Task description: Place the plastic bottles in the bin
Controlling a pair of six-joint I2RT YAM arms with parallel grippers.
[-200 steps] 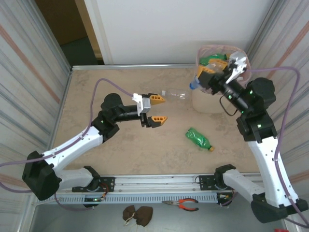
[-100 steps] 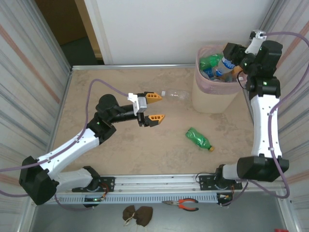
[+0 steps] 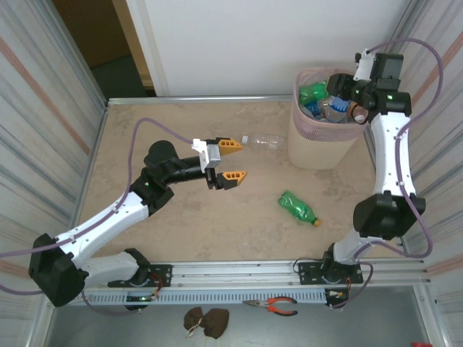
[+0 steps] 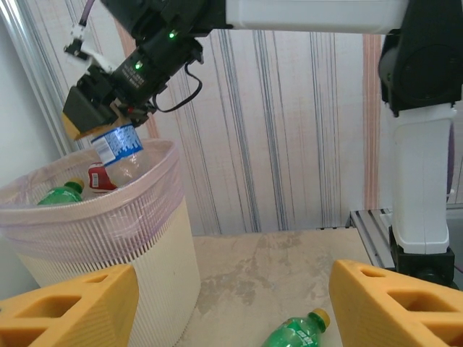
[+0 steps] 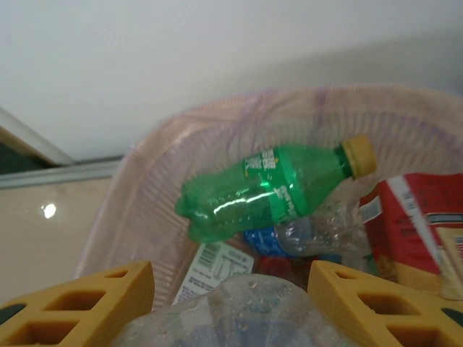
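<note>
Work is well along: the bin (image 3: 312,150) already holds a heap of plastic bottles, among them a yellow-capped green bottle (image 5: 268,191), and a red packet (image 5: 416,217). The right claw (image 3: 340,97) hangs over the bin's mouth, clamped on a blue-labelled bottle (image 4: 119,148), not yet released. Two are left on the tabletop (image 3: 145,137): a clear bottle (image 3: 264,141) just beside the left claw (image 3: 233,160), which is open and empty, and a green bottle (image 3: 298,208) lying nearer the arms' bases.
</note>
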